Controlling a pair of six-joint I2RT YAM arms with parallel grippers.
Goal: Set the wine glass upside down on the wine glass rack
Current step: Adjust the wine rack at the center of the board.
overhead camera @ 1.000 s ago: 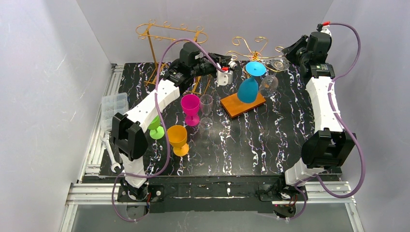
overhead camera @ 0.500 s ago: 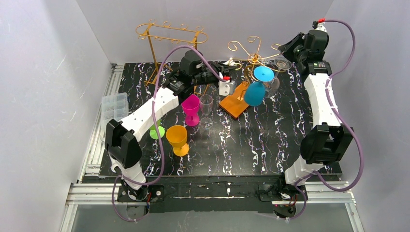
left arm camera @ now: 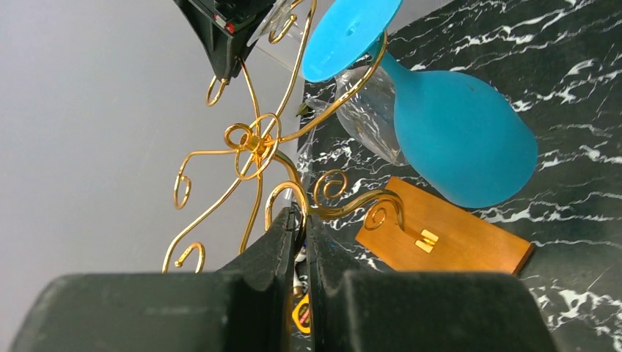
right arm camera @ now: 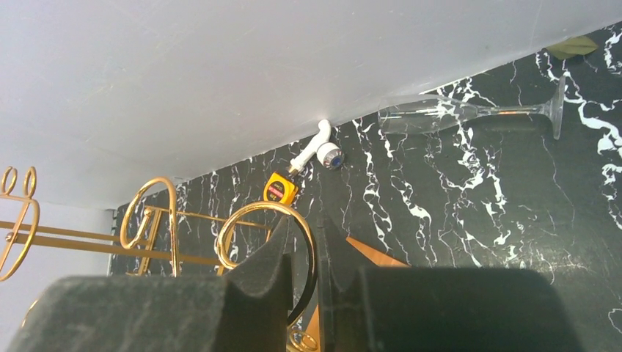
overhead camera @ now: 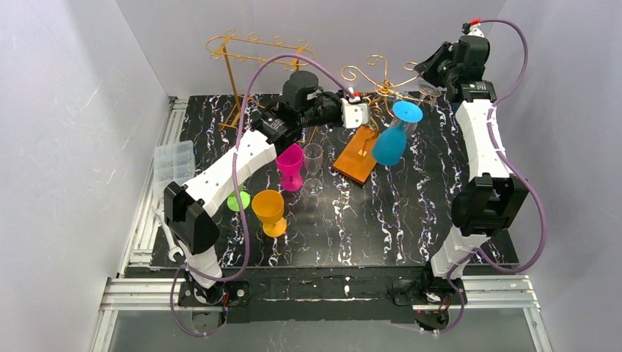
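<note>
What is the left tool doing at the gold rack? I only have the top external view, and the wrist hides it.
Observer: The left wrist view shows the left tool shut on a wire of the gold rack.
Reviewer: And the other arm?
Observer: Its wrist view shows the right tool clamped on another loop of that rack.
Reviewer: Anything behind the rack?
Observer: A small yellow tape measure lies by the back wall.

The clear wine glass (left arm camera: pixel 363 121) mostly behind the blue glass (left arm camera: pixel 458 139), the rack (left arm camera: pixel 253 139) partly behind left fingers (left arm camera: pixel 271 249)
</note>
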